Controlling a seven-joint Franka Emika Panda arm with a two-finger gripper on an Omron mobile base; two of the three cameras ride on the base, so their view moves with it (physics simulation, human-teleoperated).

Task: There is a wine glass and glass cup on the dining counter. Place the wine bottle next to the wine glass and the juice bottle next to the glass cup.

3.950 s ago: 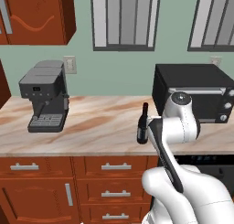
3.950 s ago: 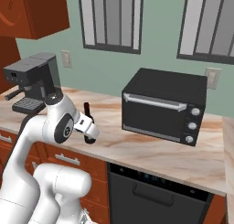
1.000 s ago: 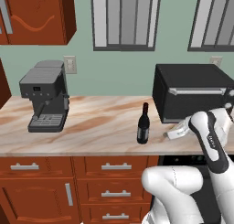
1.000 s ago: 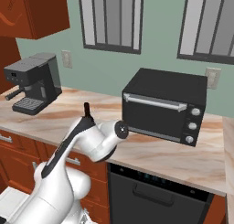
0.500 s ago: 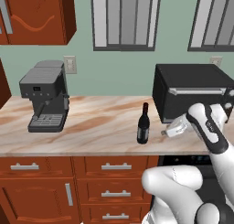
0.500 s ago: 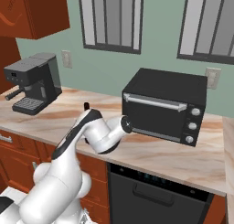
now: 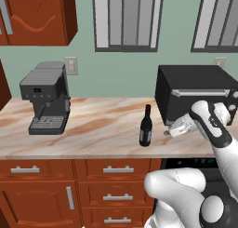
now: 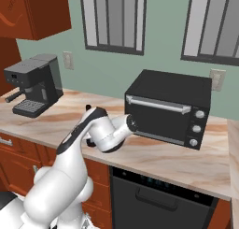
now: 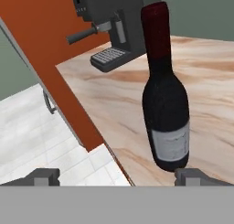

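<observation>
**Lining up on the wine bottle**

With the arm swung out to the right of it, the gripper [image 7: 168, 132] points leftward at the wine bottle [image 7: 146, 126], which stands upright on the marbled counter [image 7: 93, 124] near its front edge, between the coffee machine [image 7: 45, 98] far off on the left and the black toaster oven [image 7: 195, 92] close on the right. In the hand view the bottle [image 9: 164, 95] sits right of centre, leaning in the picture because the hand is rolled, and the two fingers [image 9: 194, 177] are spread wide and released, nothing between them. One tip shows just under the bottle's base, the other well off to the left, so the bottle is ahead of the fingers and off their midline, not yet inside the gap.

The job now, as I judge it, is to shift the hand so the bottle's body is centred between the tips, then push forward level and close on the wide part around the label, not the slim red neck. A tall bottle tips easily; a glancing finger could knock it over.
</observation>
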